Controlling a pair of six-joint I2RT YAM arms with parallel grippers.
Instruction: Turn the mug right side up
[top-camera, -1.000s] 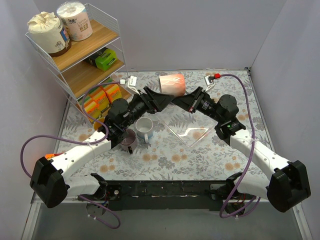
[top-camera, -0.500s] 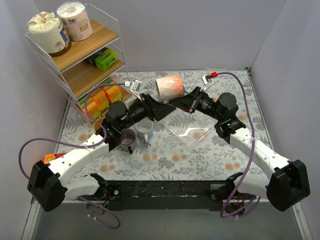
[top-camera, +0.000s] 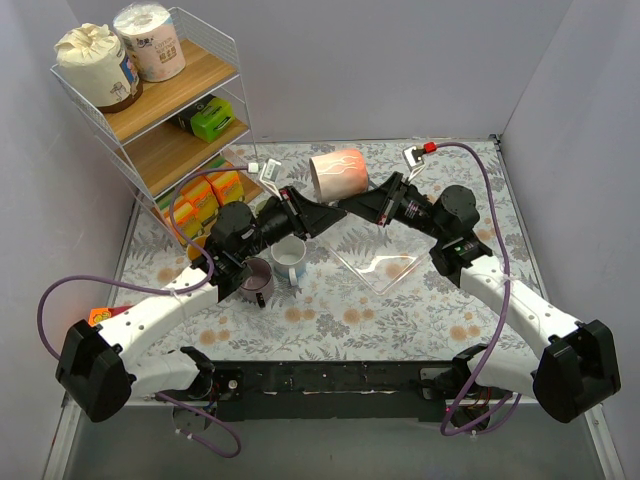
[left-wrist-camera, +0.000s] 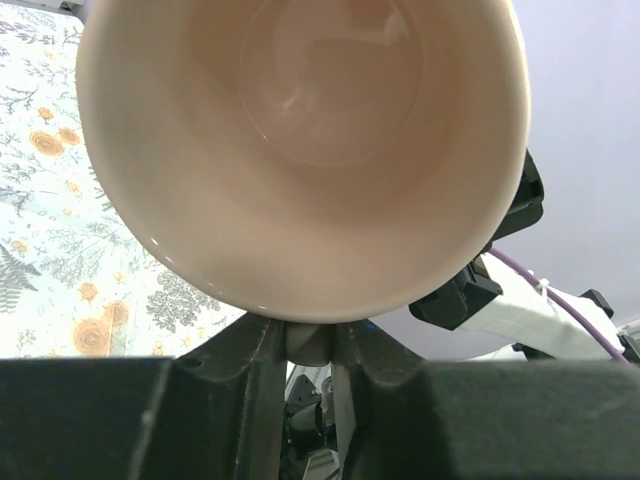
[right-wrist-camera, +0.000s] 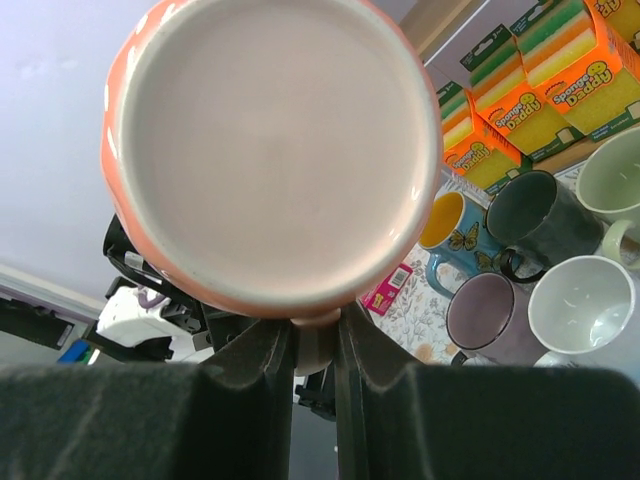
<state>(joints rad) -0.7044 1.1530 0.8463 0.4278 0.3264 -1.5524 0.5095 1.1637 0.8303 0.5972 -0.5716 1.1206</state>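
Left gripper: jaws nearly together, pinched on a pale part at the lower rim of the orange mug. My left wrist camera looks straight into the open mouth; the inside is cream and bare.

Right gripper: jaws drawn in just as narrow, clamped on a pale part under the mug's base. My right wrist camera faces the flat underside. I cannot tell whether either pinch is on the handle.

From above, the mug lies on its side in the air, off the table, between my two grippers, over the middle of the far edge. Mouth towards my left arm, base towards my right.

Below it, on the flowered cloth:
- white mug, upright, left of centre
- purple mug, just beside the white one, on its near-left side
- clear tray, right of centre
- more mugs nearer the left edge, seen past my right fingers: a blue mug with a yellow inside, a dark mug

Wire shelf rack at the far left corner, sponge boxes at its foot
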